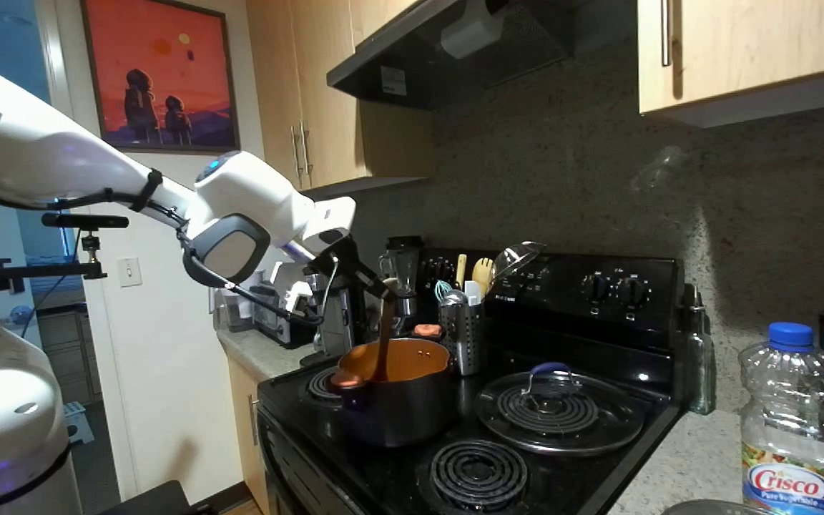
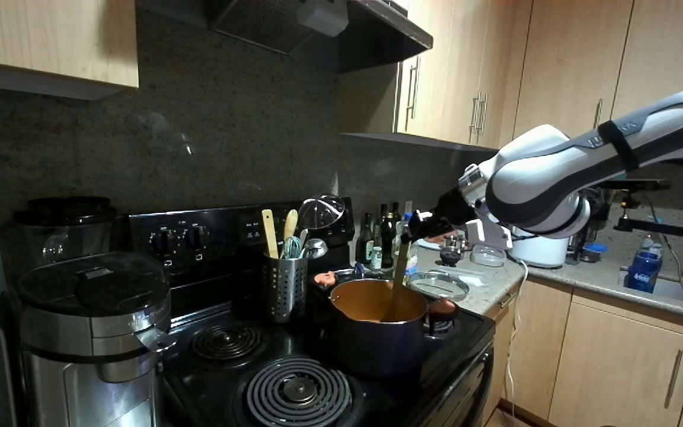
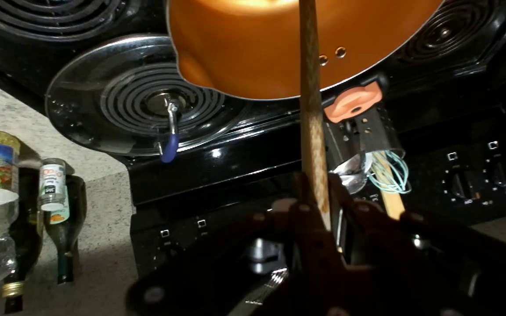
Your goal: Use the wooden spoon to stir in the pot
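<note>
Two parts of the job look done: the wooden spoon (image 1: 385, 332) is held, and its lower end is down inside the pot (image 1: 401, 415). It leans slightly from upright, and its handle rises above the rim in both exterior views. The near wall hides the tip, so I cannot tell whether it touches the bottom. The wrist view shows only part of the orange inside, so whether anything is in there to stir is unclear too.

The gripper (image 3: 316, 182) has its fingers pinched on the upper end of the handle, one on each side, and the hold looks firm enough for the work. What is left, I judge, is the stirring itself: circling the spoon within the wall without levering hard against the rim. How much of that is done, if any, a single moment does not tell.

Farther out, the pot stands on the black stove top (image 1: 569, 486), with the utensil holder (image 2: 283, 293) just behind it, a coil burner (image 1: 480, 473) near it and a glass lid (image 1: 562, 413) lying at a rear corner. A wide swing of the white arm (image 1: 251, 200) could bump the holder, so small circles seem the wiser course.
</note>
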You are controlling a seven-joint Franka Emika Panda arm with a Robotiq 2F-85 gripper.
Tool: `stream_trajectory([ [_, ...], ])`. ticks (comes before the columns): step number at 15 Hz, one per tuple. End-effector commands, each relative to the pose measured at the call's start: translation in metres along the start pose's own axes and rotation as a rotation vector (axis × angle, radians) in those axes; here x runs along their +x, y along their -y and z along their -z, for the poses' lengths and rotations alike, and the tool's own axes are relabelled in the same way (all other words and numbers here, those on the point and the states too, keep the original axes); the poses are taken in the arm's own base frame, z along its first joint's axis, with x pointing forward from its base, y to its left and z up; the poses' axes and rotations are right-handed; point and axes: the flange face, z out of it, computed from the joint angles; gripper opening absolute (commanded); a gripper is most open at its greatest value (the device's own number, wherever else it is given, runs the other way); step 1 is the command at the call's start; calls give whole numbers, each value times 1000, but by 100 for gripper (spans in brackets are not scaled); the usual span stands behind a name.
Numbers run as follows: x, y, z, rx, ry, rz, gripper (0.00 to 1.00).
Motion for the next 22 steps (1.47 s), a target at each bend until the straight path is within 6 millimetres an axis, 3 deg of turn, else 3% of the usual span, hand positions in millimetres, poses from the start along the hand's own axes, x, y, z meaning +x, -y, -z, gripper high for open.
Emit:
stream_trajectory([
  [1,4,19,16,43,3,41,6],
  [5,6,39,17,80,-20,59,6],
  [11,3,59,-10,62,-64,87,6],
  [16,17,52,-39,4,-106,74,6],
  [22,50,38,-54,-35,-141,-16,6],
])
